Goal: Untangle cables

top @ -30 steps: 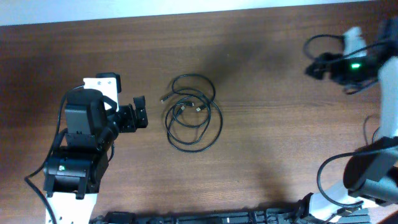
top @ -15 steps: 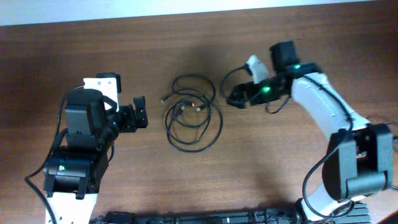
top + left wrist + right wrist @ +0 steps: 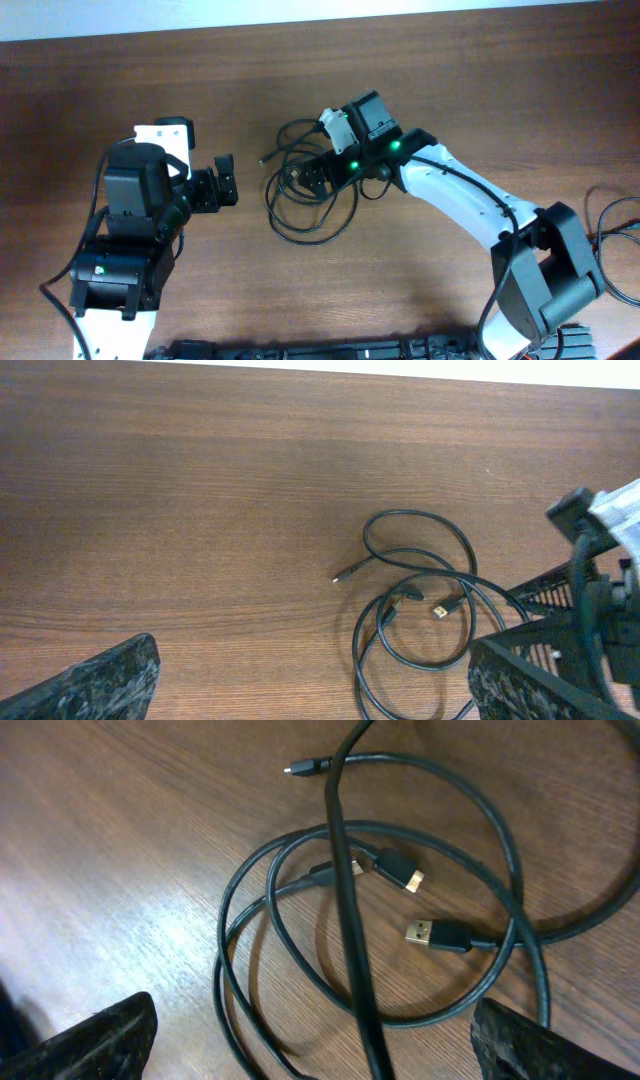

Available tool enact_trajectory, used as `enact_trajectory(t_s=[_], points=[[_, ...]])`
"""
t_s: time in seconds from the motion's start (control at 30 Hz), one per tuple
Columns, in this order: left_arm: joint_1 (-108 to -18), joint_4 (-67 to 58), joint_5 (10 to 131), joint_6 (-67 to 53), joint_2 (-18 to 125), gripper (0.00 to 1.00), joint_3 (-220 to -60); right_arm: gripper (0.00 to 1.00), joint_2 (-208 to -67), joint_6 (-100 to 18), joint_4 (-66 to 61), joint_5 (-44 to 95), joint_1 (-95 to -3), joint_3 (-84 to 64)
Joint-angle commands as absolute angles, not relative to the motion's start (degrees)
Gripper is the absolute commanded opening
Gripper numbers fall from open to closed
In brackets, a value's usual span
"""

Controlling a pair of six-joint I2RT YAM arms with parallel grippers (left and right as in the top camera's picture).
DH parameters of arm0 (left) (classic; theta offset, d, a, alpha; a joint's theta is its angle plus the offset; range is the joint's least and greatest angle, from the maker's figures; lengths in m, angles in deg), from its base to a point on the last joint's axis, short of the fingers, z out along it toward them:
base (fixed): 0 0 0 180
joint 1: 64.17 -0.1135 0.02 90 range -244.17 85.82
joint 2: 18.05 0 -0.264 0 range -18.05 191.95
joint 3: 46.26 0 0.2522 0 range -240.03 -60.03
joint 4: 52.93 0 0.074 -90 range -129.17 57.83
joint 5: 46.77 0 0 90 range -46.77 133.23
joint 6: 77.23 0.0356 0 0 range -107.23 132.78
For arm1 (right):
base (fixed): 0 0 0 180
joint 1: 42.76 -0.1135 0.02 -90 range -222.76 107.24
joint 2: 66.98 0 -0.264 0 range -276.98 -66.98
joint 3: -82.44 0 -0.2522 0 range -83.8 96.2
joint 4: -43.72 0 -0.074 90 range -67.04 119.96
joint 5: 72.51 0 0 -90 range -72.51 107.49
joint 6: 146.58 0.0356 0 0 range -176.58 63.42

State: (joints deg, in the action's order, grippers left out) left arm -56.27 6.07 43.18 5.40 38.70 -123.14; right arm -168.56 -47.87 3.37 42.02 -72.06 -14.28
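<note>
The cables (image 3: 300, 205) are thin black cords lying in loose overlapping loops on the brown table, with small plug ends near the middle (image 3: 266, 158). They also show in the left wrist view (image 3: 420, 605) and the right wrist view (image 3: 400, 920). My right gripper (image 3: 318, 177) hovers over the upper part of the loops, open, with the cables between its fingers (image 3: 310, 1040) in the right wrist view. My left gripper (image 3: 226, 180) is open and empty, left of the cables and apart from them (image 3: 310, 680).
The wooden table (image 3: 450, 90) ends at a white edge along the back (image 3: 200, 15). The right arm (image 3: 470, 200) stretches across from the lower right. The left arm's base (image 3: 120, 250) stands at the lower left.
My right arm has swung from the far right to above the cable loops. The left arm and the cables have not moved.
</note>
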Motion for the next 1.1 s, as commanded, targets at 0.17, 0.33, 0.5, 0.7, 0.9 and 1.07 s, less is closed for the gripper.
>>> enact_trajectory(t_s=[0.17, 0.33, 0.5, 0.7, 0.9, 1.07], points=[[-56.6, 6.0, 42.8, 4.7, 38.6, 0.99, -123.5, 0.04, -173.3, -44.0, 3.2, 37.8, -73.1, -14.8], [-56.6, 6.0, 42.8, 4.7, 38.6, 0.99, -123.5, 0.04, -171.4, -44.1, 0.7, 37.8, -72.6, -13.6], [-56.6, 6.0, 42.8, 4.7, 38.6, 0.99, -123.5, 0.04, -163.8, -46.9, -6.1, 37.8, -69.6, -7.7], [-56.6, 6.0, 42.8, 4.7, 38.6, 0.99, -123.5, 0.04, -151.9, -48.5, -9.8, 37.8, -67.8, 0.4], [-56.6, 6.0, 42.8, 4.7, 38.6, 0.99, -123.5, 0.04, -143.1, -49.0, -8.9, 34.5, -67.8, 7.2], [-56.6, 6.0, 42.8, 4.7, 38.6, 0.99, -123.5, 0.04, -137.7, -49.6, -4.0, 34.6, -67.8, 10.0]])
